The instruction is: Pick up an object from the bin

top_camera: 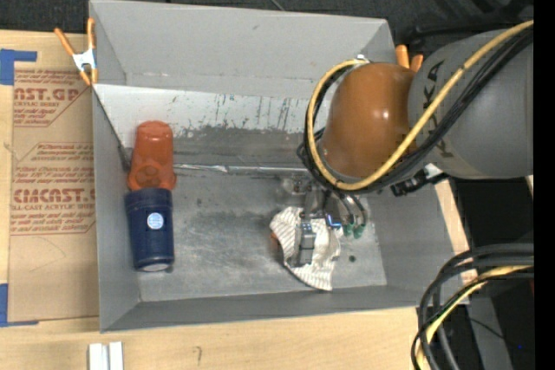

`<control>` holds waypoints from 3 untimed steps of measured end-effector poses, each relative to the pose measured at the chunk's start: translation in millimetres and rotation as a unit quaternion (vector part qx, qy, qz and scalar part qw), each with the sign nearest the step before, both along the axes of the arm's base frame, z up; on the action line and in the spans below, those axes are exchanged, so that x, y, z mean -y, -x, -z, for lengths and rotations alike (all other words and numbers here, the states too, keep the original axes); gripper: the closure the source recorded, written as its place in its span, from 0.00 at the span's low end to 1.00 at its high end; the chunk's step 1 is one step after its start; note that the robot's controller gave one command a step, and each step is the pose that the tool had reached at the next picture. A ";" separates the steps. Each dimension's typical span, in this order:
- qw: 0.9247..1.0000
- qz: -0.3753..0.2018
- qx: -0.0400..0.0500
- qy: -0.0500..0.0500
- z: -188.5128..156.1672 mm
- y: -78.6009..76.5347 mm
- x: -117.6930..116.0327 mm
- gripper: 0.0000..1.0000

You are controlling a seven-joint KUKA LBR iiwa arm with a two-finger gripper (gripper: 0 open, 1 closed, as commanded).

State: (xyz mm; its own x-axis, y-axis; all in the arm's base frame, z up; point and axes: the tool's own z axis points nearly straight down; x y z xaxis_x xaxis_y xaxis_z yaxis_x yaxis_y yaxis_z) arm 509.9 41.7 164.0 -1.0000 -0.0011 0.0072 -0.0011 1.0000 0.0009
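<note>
Camera view shows my claw down on a white crumpled rag at 5 o'clock in the bin; I cannot tell if my claw is apart or together

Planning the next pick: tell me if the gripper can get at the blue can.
Probably yes: the blue can lies uncovered by the view's left wall, bare floor between it and the gripper; the orange bottle sits at one end only.

Grey arm, orange cover, yellow cables
</note>
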 end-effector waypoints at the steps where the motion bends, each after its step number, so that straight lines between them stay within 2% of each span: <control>1: 1.000 0.000 0.004 0.000 -4.5 -1.6 0.1 0.00; 2: 1.000 -0.002 0.008 0.000 36.5 1.2 20.3 0.00; 3: 0.999 0.049 0.005 0.000 91.5 -38.3 29.6 1.00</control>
